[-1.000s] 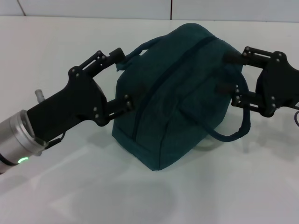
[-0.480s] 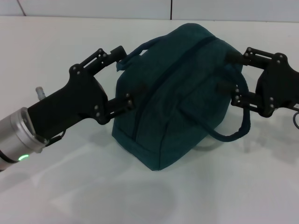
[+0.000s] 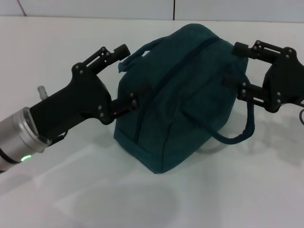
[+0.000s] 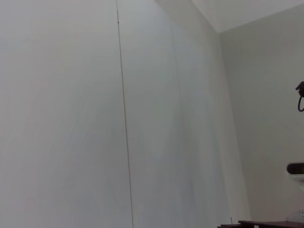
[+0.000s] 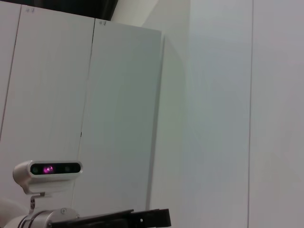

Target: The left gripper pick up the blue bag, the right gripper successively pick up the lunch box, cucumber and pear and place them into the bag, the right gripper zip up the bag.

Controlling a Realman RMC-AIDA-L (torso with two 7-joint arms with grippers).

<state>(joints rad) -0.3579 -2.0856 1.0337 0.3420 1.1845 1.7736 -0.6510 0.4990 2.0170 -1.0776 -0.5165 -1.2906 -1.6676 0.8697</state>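
the blue bag (image 3: 183,95) sits on the white tabletop (image 3: 71,190) in the middle of the head view, zipped along its top, its long zip running from the far right end down to the near left end. one cord handle loops over the far left side and the other hangs down the right side, curving low near the tabletop.

the left gripper (image 3: 129,76) reaches in from the near left on its silver arm with the green light. its fingers are spread apart — one tip lies by the far handle loop at the bag's upper left corner, the other hovers over the bag's left end lower down.

the right gripper (image 3: 232,64) comes in from the right, fingers also apart — the far finger sits at the bag's top right corner and the near one hovers over the bag's right side, just above the hanging handle.

both wrist views show mostly pale walls and panels.
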